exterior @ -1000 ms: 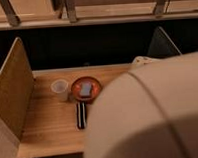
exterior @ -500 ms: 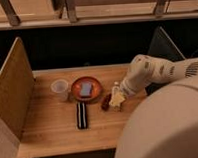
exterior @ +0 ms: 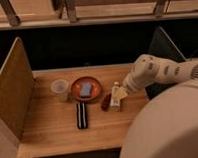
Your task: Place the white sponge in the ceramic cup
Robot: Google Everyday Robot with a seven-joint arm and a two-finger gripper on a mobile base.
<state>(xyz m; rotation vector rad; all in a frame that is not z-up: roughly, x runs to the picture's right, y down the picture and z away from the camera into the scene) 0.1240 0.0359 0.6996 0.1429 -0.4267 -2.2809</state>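
Gripper (exterior: 120, 94) hangs well above the right part of the wooden table (exterior: 50, 133), at the end of the white arm (exterior: 154, 70) reaching in from the right. It is right against the slim white bottle (exterior: 115, 103); whether it is open or closed cannot be told. The blue sponge (exterior: 86, 89) lies flat inside the orange-red dish (exterior: 75, 92), left of the gripper. The ceramic cup (exterior: 59, 89) stands just left of the dish, upright. A black striped bar (exterior: 82, 115) lies nearer. A wooden side panel (exterior: 13, 88) walls the left edge. Bare tabletop lies along the near edge.
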